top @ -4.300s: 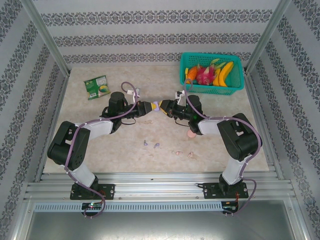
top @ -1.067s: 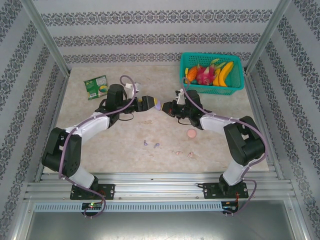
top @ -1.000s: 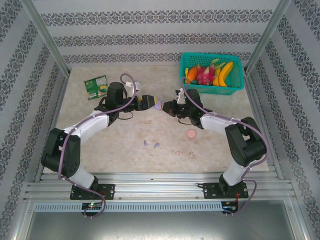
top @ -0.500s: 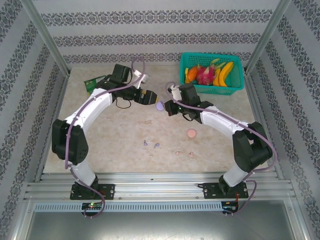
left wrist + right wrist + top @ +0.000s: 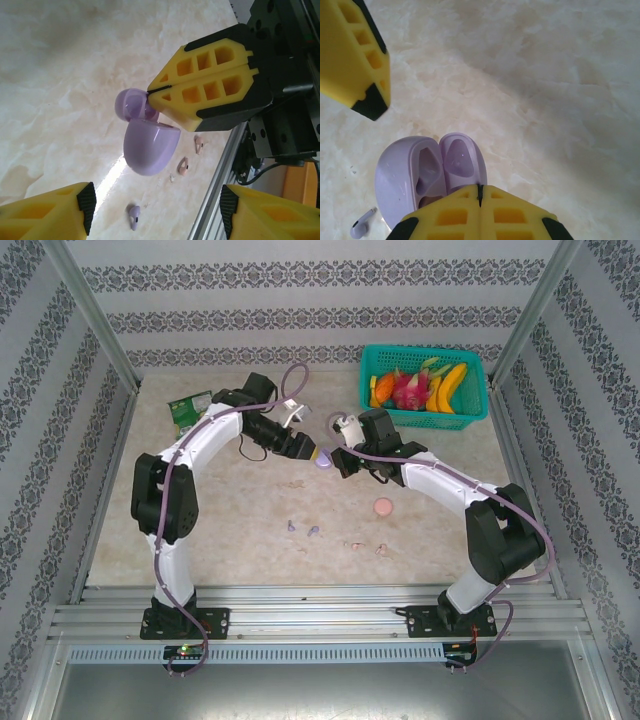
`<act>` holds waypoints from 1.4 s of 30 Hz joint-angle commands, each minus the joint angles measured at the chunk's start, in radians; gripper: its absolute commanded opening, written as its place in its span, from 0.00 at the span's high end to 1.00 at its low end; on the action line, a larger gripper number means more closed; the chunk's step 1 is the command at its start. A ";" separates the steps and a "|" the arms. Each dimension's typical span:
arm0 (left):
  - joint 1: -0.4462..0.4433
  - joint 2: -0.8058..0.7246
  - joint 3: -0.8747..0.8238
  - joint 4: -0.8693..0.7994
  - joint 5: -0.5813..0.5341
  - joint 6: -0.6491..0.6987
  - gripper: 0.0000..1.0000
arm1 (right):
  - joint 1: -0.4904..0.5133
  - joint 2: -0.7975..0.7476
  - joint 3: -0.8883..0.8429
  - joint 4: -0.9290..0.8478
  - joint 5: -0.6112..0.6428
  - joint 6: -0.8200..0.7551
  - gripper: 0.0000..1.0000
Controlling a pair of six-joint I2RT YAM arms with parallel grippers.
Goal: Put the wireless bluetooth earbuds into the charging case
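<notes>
Lying at the upper left of the overhead view, a green packet (image 5: 190, 412) rests on the pale marbled table (image 5: 200, 500); just right of it the left arm arcs toward the upper centre, where the left gripper (image 5: 311, 452) ends just beside the lilac charging case (image 5: 322, 461); in the left wrist view its yellow fingers (image 5: 50, 215) stand well apart at the lower corners, bare table between them; the case hangs at mid-frame with its lid swung open, its rim pinched by the right gripper (image 5: 338, 458), whose two fingers are pressed together on it so that a thin seam alone divides them; the right wrist view shows the case's two hollows at lower left of centre, just above those fingers; lower in the overhead view, below the case, the lilac earbuds (image 5: 291, 526) lie on the table, and the pink earbuds (image 5: 381, 550) lie to their right, all well apart from the case; a pink round disc (image 5: 383, 507) sits just above the pink pair; at upper right stands a teal basket (image 5: 372, 390) of fruit.
</notes>
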 commanded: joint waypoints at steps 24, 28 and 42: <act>-0.054 0.106 0.068 -0.086 0.152 0.069 0.53 | 0.007 -0.053 0.019 -0.006 -0.082 0.011 1.00; -0.055 0.105 0.068 -0.084 0.162 0.074 0.57 | 0.006 -0.052 0.019 -0.005 -0.084 0.012 1.00; -0.054 0.113 0.054 -0.069 0.182 0.070 0.76 | -0.001 -0.051 0.021 0.003 -0.093 0.027 1.00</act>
